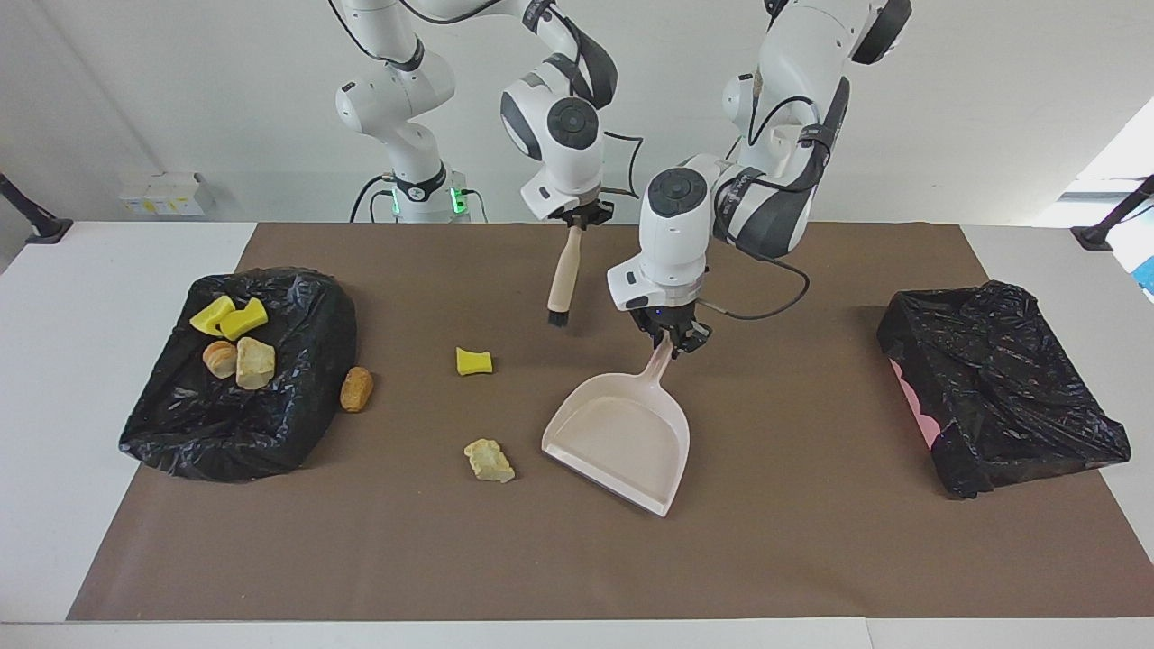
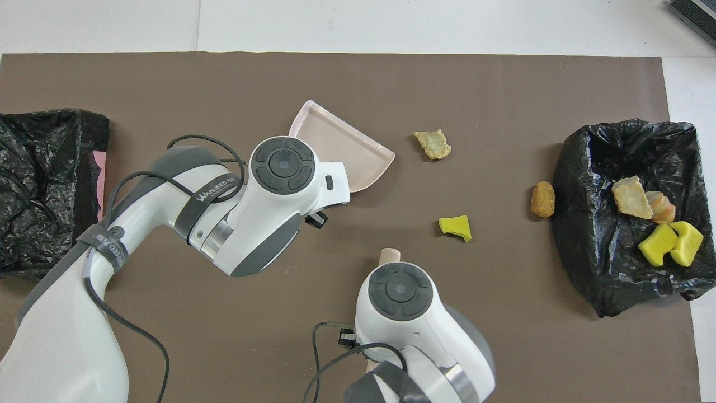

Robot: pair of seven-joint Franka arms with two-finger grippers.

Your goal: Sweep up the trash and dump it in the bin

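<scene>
My left gripper (image 1: 672,339) is shut on the handle of the beige dustpan (image 1: 622,437) (image 2: 341,151), which rests on the mat with its mouth angled toward a pale beige lump of trash (image 1: 489,461) (image 2: 432,144) a short gap away. My right gripper (image 1: 577,219) is shut on the top of the brush (image 1: 563,275), which hangs bristles down above the mat beside the left wrist. A yellow chunk (image 1: 473,361) (image 2: 455,227) and an orange-brown lump (image 1: 356,388) (image 2: 542,199) lie loose toward the bin (image 1: 297,424) (image 2: 587,246). Several trash pieces lie in that bin.
A second black-lined bin (image 1: 1001,388) (image 2: 45,184) sits at the left arm's end of the brown mat (image 1: 811,559). In the overhead view both wrists cover their grippers, and only the brush handle's end (image 2: 389,256) shows.
</scene>
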